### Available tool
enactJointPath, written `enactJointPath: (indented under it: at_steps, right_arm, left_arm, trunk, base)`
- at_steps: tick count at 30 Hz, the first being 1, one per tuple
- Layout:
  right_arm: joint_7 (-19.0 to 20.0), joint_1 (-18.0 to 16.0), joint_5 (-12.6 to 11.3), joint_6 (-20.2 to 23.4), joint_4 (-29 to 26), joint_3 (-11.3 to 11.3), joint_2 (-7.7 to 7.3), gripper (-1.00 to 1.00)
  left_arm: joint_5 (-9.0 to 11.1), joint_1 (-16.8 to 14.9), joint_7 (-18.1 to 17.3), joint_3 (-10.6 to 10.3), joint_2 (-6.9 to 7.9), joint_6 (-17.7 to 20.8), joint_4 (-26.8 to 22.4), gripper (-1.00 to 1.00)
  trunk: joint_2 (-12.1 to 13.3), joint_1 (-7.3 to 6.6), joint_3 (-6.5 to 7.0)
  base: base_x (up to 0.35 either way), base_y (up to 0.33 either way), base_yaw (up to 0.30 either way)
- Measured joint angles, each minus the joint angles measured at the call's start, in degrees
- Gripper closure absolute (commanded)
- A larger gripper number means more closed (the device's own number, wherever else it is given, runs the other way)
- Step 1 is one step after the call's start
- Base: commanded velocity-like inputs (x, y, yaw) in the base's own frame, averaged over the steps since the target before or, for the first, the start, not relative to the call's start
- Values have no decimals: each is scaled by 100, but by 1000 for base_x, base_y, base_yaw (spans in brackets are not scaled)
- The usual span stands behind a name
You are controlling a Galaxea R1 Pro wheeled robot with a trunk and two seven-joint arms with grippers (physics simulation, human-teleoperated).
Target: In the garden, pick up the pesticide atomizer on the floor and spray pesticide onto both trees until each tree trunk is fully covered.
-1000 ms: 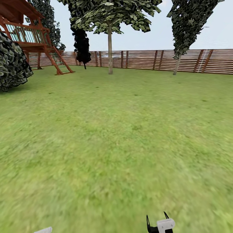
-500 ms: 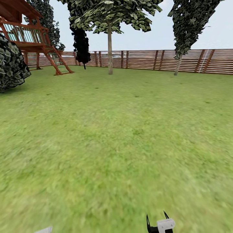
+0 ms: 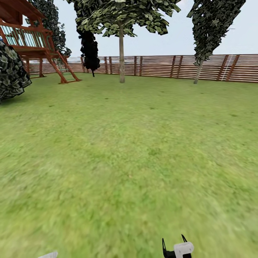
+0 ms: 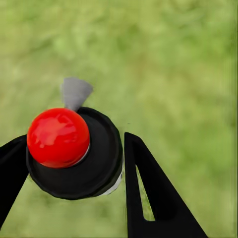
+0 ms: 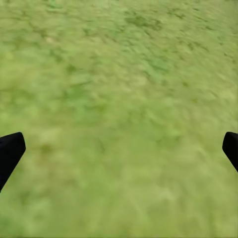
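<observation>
In the left wrist view the pesticide atomizer (image 4: 94,166), a black bottle with a red tip, sits between the black fingers of my left gripper (image 4: 74,141), which is shut on it above grass. My right gripper (image 5: 120,148) hangs open over bare lawn, with nothing between its fingers (image 5: 10,151); in the head view it (image 3: 173,239) pokes up at the bottom edge. Far ahead, a tree (image 3: 122,21) with a straight bare tree trunk (image 3: 122,59) stands before the fence. A second tree (image 3: 211,28) with a thin slanting trunk (image 3: 197,73) stands to the right.
Green lawn (image 3: 129,150) stretches ahead to a reddish-brown slat fence (image 3: 161,66). A wooden playhouse (image 3: 32,39) stands at the far left, a dark leafy bush (image 3: 10,71) at the left edge, and a narrow near-black tree (image 3: 89,50) beside the first tree.
The head view has shifted only slightly: the bush and the playhouse slide towards the left edge, so the camera has moved. Both grippers keep their places in the picture.
</observation>
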Motion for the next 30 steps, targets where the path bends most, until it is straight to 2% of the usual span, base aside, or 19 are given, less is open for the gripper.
enactJointPath:
  at_steps: [30]
  right_arm:
    - [0, 0, 0, 0, 0, 0, 0, -100]
  left_arm:
    - [0, 0, -3, 0, 0, 0, 3, 100]
  trunk:
    - [0, 0, 0]
  base:
    - [339, 0, 0]
